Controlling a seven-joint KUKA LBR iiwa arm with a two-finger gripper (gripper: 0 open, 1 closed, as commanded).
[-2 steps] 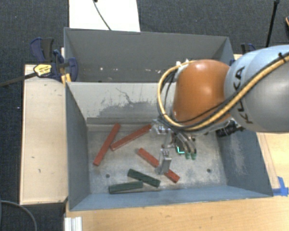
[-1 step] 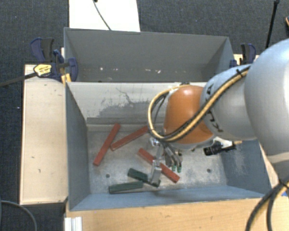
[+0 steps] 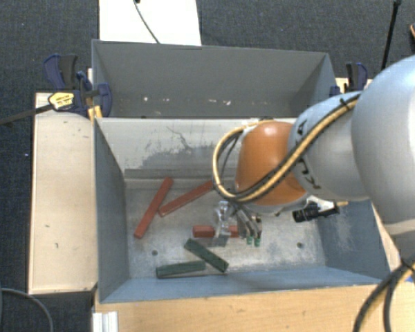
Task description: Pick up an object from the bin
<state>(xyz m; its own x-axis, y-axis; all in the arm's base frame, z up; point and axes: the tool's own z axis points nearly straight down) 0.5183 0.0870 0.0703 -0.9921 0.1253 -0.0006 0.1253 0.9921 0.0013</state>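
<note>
In the camera view you see the end effector low over the floor of the grey bin, right of its middle. You cannot tell whether it is released or clenched. A small red block lies just beside it on the left. A dark green bar lies nearer, a second green bar left of that. Two long red sticks lie tilted farther left

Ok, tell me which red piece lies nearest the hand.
The short red block, right beside the hand on the view's left of it. The two long red bars lie farther away, up and leftward.
</note>
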